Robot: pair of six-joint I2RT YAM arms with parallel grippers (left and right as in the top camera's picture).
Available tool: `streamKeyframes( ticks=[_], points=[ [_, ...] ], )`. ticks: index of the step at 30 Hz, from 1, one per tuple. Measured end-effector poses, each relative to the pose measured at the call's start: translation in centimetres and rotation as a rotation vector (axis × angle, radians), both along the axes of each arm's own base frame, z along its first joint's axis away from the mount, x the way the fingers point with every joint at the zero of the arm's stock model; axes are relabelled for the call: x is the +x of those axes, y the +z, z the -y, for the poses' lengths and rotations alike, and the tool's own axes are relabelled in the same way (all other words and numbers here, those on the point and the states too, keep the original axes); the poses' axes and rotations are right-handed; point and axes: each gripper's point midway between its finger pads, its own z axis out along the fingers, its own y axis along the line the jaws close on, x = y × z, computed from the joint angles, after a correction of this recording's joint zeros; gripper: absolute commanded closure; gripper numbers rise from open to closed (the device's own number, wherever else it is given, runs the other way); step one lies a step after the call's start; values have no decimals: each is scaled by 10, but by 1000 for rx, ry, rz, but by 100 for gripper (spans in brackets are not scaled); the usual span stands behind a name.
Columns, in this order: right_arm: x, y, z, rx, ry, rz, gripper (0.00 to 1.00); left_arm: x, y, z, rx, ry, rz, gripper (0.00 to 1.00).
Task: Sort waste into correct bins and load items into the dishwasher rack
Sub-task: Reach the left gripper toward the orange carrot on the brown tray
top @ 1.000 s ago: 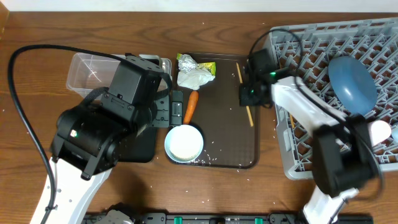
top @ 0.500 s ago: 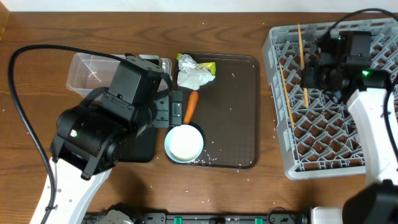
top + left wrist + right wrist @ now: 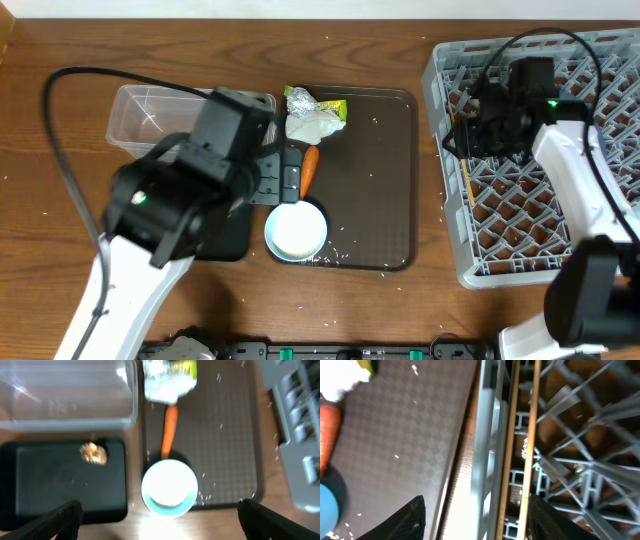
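Finds the carrot stick (image 3: 169, 430) straight ahead of the spread, empty left jaws, past the bowl (image 3: 169, 487), pointing lengthwise away; far from the spread right jaws.

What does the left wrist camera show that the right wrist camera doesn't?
Only the left wrist view shows the clear tub and the black tray with the brown food lump on it. Only the right wrist view shows the two chopsticks, lying in the dishwasher rack near its edge. Both views show the carrot stick, the bowl, part of the wrapper, the brown serving tray and part of the rack.
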Motion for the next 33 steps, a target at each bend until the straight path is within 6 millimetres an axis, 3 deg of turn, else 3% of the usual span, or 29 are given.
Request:
streamKeyframes(
  ticks=[6,9,10,13,14,21,26,33],
  points=[
    [-10,78,-4,37,-26,201,41,0,-64,11,76,-32,-169,7],
    [-17,104,-4,63,-72,259,21,-8,-94,20,121,-69,-257,8],
    [-19,110,-3,69,-91,271,22,-11,-103,24,136,-82,-281,8],
    [-20,117,1,88,-147,277,36,-16,-127,35,164,-119,-322,12],
    [-20,118,4,96,-177,273,37,-18,-136,39,172,-129,-333,16],
    [-19,117,16,119,-277,249,37,-26,-188,70,193,-202,-381,19],
    [-20,117,16,124,-288,245,37,-23,-200,91,183,-244,-360,23],
    [-24,113,16,126,-297,220,36,-24,-216,93,211,-250,-394,23]
  ],
)
